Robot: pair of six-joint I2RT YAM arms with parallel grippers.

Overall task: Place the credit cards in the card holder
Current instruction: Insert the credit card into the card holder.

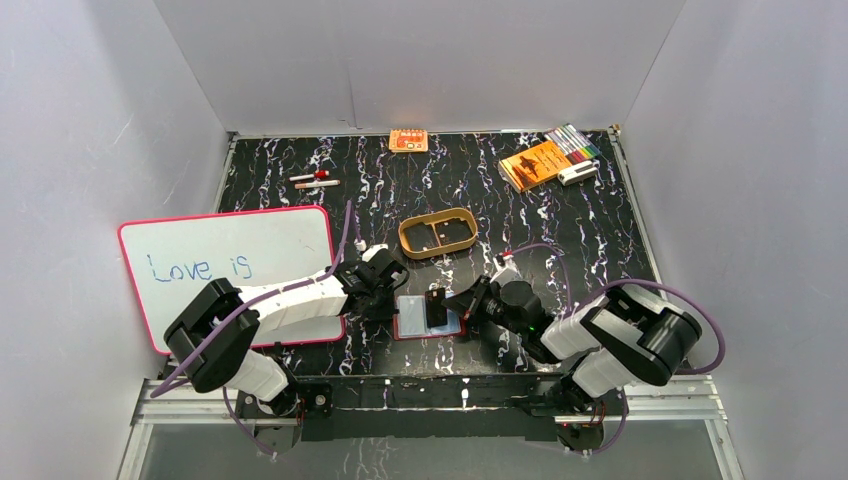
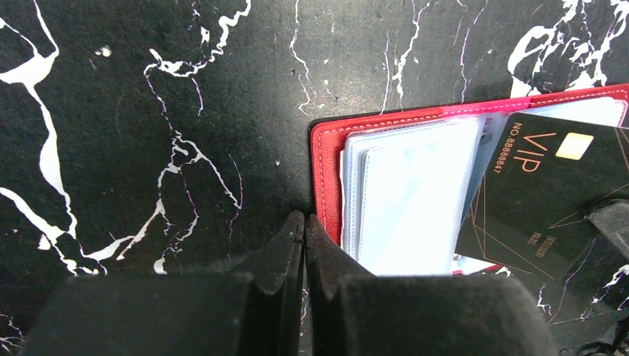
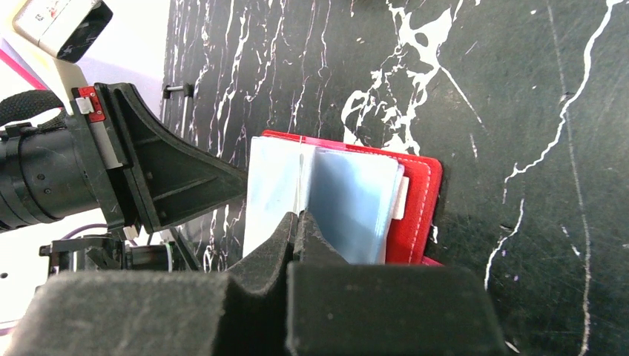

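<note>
The small dark red folding card holder (image 1: 428,320) lies open, near-centre on the black marbled surface (image 2: 148,111). A dark plastic VIP credit card (image 2: 534,193) is pinched in the shut right claw (image 3: 299,222), angled over it. The left claw (image 2: 305,222), shut and empty, is set at its left edge. Should that slip, the holder could be shoved aside.

Black white-veined worktop (image 1: 600,230), things spread across it.
An open red card holder (image 1: 412,312) lies near the front edge and a pink-framed whiteboard (image 1: 240,250) at the left. A tan oval tray (image 1: 436,216) sits mid-worktop. Two pens (image 1: 314,180), an orange packet (image 1: 408,140), an orange booklet (image 1: 534,164) and a marker pack (image 1: 574,143) lie along the back.
</note>
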